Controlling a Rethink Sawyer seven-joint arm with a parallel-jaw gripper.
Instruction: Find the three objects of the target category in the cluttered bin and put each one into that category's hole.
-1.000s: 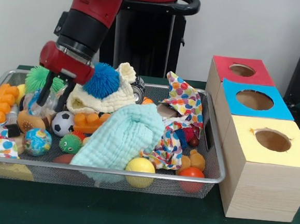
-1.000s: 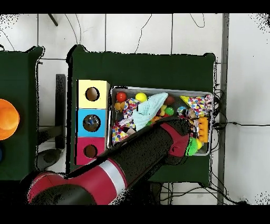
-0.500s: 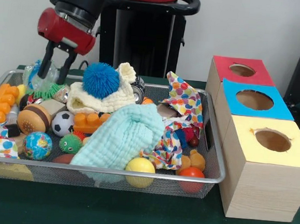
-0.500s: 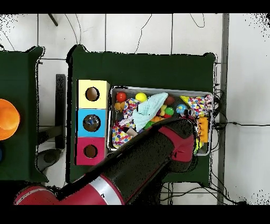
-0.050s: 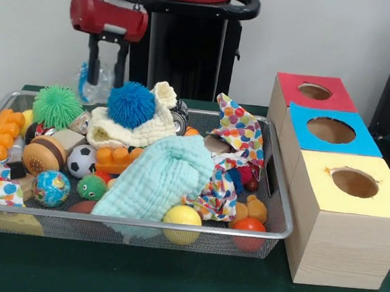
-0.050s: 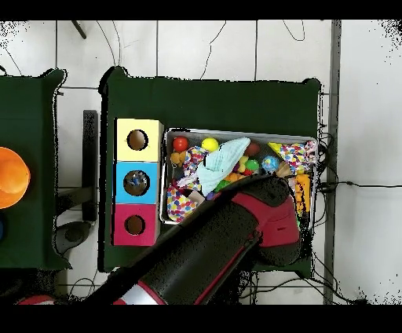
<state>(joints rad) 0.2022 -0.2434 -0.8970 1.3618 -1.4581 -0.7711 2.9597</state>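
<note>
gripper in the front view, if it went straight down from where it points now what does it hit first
Probably the bin's far rim or the table behind it. The gripper, shut on a clear plastic item, hangs near that back edge; depth is unclear.

Wire mesh bin (image 5: 280, 220) on table, front view: three wooden hole-top boxes (image 5: 341, 218) in a row to its right. In bin: pale knitted cloth (image 5: 159, 177) centre-front; spotted cloth (image 5: 240, 132) right of it; spiky ball (image 5: 131, 104) on cream hat (image 5: 152, 126) behind; soccer ball (image 5: 81, 160) left.
</note>
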